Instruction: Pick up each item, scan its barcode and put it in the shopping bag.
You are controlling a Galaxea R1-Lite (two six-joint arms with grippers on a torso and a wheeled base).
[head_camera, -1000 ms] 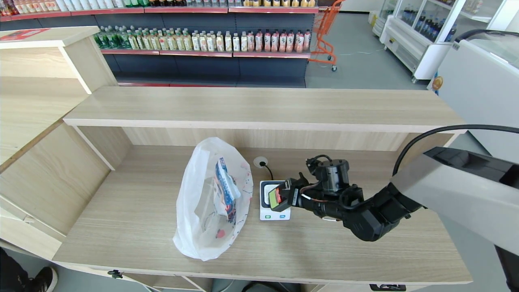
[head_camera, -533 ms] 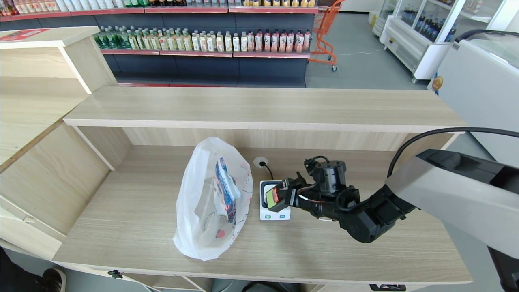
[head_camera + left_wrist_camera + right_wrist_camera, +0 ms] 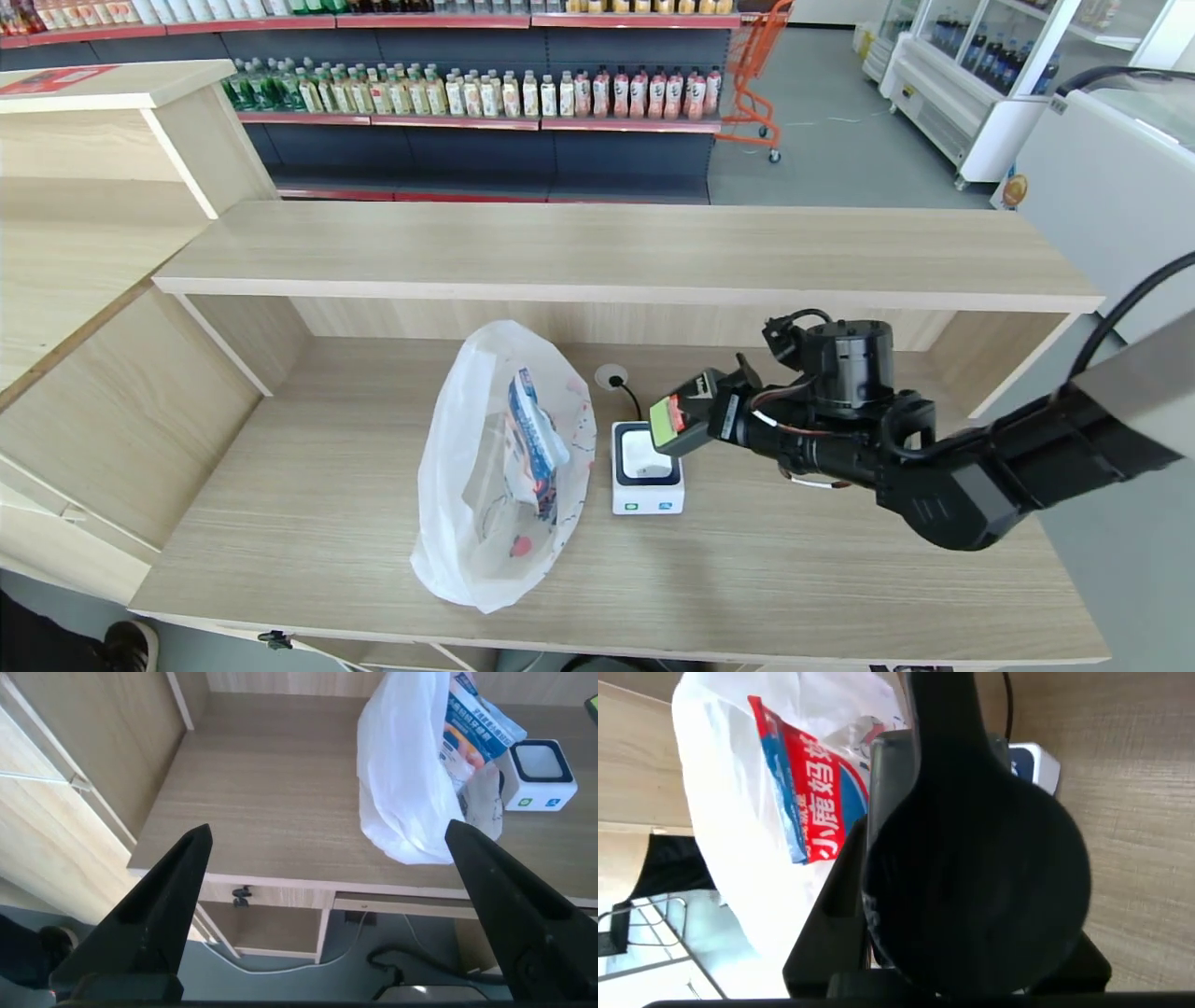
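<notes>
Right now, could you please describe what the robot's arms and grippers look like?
The right arm is matte black with chunky rounded joints, a black cylinder on its wrist, thin red and white wires there, a thick black cable behind and a grey upper shell. The right gripper is black and boxy. The left gripper has two dark, wedge-shaped jaws.

Bright, even light falls from overhead. The surface (image 3: 308, 523) carries faint, soft shadows below the right jaws and around the shopping bag (image 3: 485, 532) to their left. Straight edges bow near the head view's borders.
</notes>
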